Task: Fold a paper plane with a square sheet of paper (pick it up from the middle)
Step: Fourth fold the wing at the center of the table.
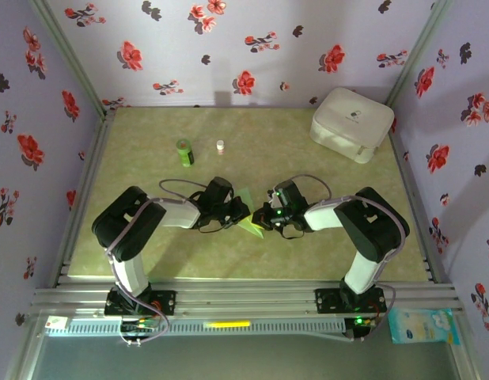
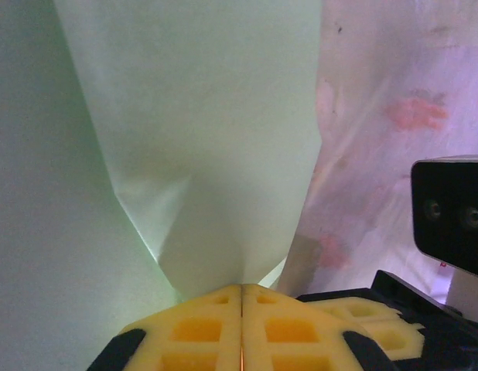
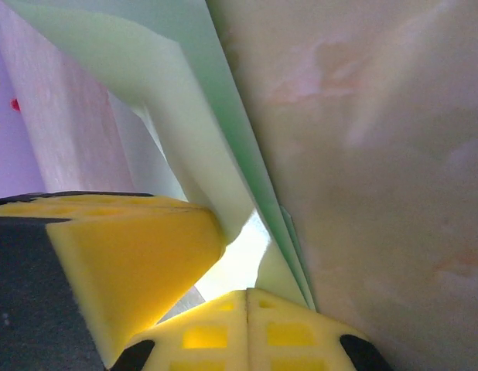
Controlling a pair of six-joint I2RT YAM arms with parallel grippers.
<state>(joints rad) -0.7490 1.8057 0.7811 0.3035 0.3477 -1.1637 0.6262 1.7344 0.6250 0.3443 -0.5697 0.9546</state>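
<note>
The paper plane (image 2: 208, 154) is seen to be thin, matt, pale green paper, sharply creased. The pads (image 2: 200, 328) of the left tool (image 2: 241, 290) are faced with matt yellow foam-like material. The worktop (image 1: 252, 255) is covered in a smooth, mottled sheet. The white case (image 1: 351, 123) appears smooth plastic.

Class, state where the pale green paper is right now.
In the top view, the green paper is mid-table, pinched between the left gripper and the right gripper, nearer the arms than the green bottle.

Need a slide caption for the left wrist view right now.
Left hand, yellow pads shut, pinching a folded pale green paper sheet by its narrow end.
</note>
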